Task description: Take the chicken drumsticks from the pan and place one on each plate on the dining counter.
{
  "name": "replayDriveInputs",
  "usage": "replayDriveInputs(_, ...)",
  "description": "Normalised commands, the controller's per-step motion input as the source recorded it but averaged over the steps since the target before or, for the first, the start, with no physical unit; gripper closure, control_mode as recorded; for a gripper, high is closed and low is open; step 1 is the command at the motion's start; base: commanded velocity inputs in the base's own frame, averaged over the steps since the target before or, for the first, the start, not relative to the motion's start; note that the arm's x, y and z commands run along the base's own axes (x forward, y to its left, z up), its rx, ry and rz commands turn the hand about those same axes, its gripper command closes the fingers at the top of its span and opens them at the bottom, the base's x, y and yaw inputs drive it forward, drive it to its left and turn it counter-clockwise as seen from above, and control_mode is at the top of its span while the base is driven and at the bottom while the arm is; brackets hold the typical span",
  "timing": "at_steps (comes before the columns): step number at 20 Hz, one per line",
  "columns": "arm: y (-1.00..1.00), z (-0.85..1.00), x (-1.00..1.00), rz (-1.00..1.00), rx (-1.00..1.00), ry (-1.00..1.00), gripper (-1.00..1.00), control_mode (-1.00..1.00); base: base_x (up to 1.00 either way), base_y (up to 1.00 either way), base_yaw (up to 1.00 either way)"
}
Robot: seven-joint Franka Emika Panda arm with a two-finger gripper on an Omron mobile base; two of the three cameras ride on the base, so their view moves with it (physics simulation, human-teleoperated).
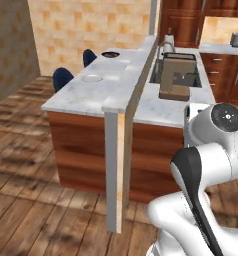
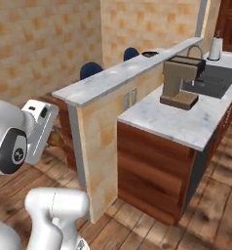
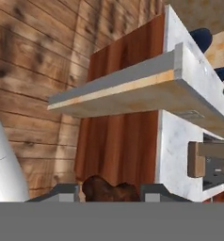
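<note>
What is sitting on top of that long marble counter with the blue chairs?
On the dining counter, a white plate and, farther along, a dark-rimmed plate. Both look empty, though their centres are too small to see clearly.

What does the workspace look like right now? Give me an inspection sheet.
Surface: dining counter, marble, bar height.
Job's things: one plate on the counter, bare; a dark-rimmed plate at the far end; chicken drumstick between the pincer tips.
Clutter: coffee machine beside the sink.
Grippers: pincer shut on the drumstick.
Cables: nothing seen.
Surroundings: blue stools, wood floor, tiled walls.
</note>
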Motion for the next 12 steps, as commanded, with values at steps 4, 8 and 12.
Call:
replayDriveInputs(4,0.0,0.0,0.0,0.0,0.0,0.0,1.0,1.0,0.0,1.0,0.0)
replayDriveInputs(8,0.0,0.0,0.0,0.0,0.0,0.0,1.0,1.0,0.0,1.0,0.0)
replayDriveInputs(12,0.0,0.0,0.0,0.0,0.0,0.0,1.0,1.0,0.13,1.0,0.0)
